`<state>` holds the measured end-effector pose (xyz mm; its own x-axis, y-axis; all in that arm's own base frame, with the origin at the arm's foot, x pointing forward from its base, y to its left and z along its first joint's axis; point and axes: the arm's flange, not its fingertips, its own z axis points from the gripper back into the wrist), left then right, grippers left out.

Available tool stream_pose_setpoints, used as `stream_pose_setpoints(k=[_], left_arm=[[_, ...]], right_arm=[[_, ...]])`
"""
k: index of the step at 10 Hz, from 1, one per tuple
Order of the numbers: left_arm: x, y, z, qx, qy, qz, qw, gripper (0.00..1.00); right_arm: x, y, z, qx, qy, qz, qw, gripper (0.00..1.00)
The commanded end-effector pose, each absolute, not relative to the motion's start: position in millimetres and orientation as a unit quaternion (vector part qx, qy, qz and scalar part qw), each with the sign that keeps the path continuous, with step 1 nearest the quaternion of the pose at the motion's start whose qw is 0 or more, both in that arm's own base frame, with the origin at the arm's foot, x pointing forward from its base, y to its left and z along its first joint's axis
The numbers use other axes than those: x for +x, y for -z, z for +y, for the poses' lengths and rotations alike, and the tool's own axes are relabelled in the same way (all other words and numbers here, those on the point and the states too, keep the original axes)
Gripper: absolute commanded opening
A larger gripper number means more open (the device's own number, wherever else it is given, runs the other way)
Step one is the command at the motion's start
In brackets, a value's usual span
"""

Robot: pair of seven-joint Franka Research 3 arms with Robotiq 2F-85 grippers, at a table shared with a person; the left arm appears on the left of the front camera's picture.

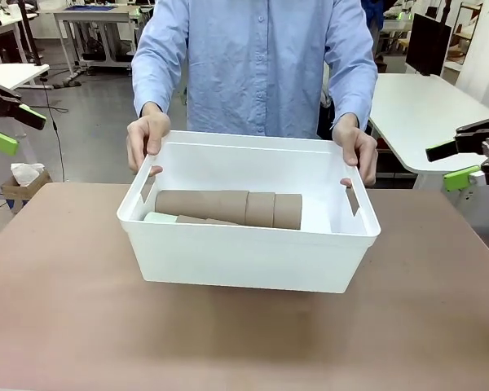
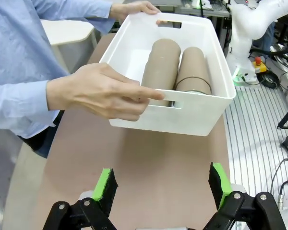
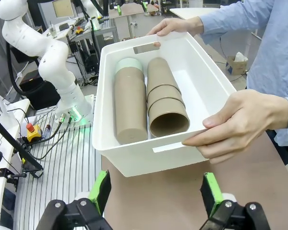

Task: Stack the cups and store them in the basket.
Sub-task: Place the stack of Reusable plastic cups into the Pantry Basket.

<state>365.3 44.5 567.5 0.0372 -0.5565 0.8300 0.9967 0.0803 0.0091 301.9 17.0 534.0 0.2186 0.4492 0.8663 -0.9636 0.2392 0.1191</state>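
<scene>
The white basket is at the middle of the table, and a person's hands grip its two short ends. Inside it the cups lie on their sides in two nested stacks: one tan-brown stack, and another with a pale mint green cup at one end. My left gripper hangs open at the far left, off the table, and holds nothing. At the far right my right gripper is open too, also clear of the basket. Each wrist view looks past open fingers, left and right, at the basket.
The brown tabletop lies bare around the basket. The person in a blue shirt stands at the far edge. A white table stands behind on the right. A cardboard box sits on the floor at the left.
</scene>
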Motion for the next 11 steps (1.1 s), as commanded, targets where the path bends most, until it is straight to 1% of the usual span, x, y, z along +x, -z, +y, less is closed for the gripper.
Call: stream_pose_setpoints(k=[1,11], left_arm=[[364.4,-568.9,46.1,-0.320,0.601,-0.349,0.644,1.00],[364.4,-568.9,46.1,-0.320,0.601,-0.349,0.644,1.00]], right_arm=[[302.8,-537.0,18.9,0.360,-0.500,-0.370,0.695,1.00],[302.8,-537.0,18.9,0.360,-0.500,-0.370,0.695,1.00]])
